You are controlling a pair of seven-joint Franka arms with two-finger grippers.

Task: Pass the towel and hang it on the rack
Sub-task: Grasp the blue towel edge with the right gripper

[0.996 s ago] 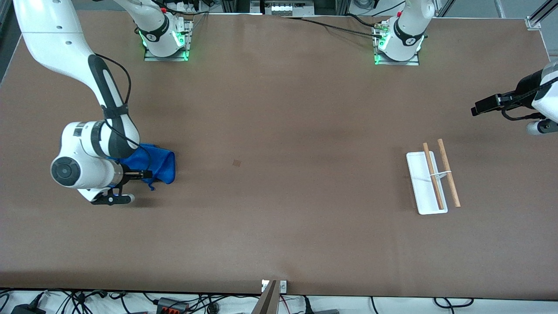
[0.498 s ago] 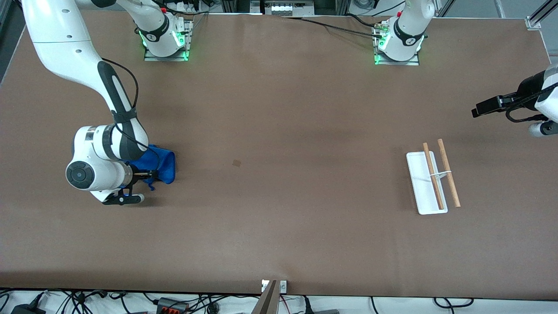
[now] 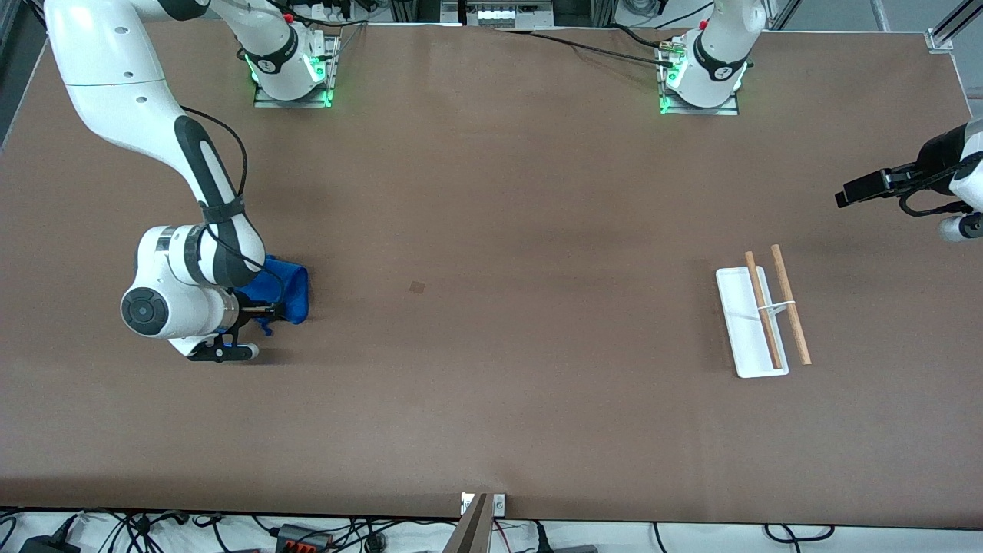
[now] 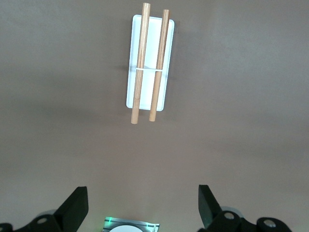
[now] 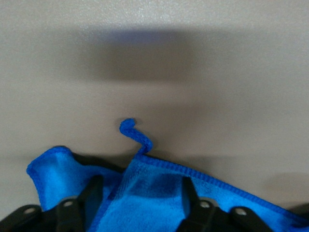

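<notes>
A crumpled blue towel (image 3: 290,286) lies on the brown table at the right arm's end. My right gripper (image 3: 263,310) is down at it. In the right wrist view the open fingers (image 5: 94,186) straddle a fold of the towel (image 5: 154,176), and my right gripper (image 5: 141,182) has not closed on it. The rack (image 3: 762,316) stands at the left arm's end, with a white base (image 3: 732,296) and two wooden rods. My left gripper (image 3: 852,190) is up in the air by the table's end. It is open and empty (image 4: 142,194), and the rack (image 4: 148,63) shows below it.
A loose towel loop (image 5: 133,129) sticks out onto the bare table. A small dark mark (image 3: 417,287) is on the table's middle. The left arm's lit base (image 3: 699,84) and the right arm's base (image 3: 292,73) stand along the robots' edge of the table.
My right gripper has slid farther over the towel toward the table's middle. The towel has stayed in place. My left gripper has stayed where it was.
</notes>
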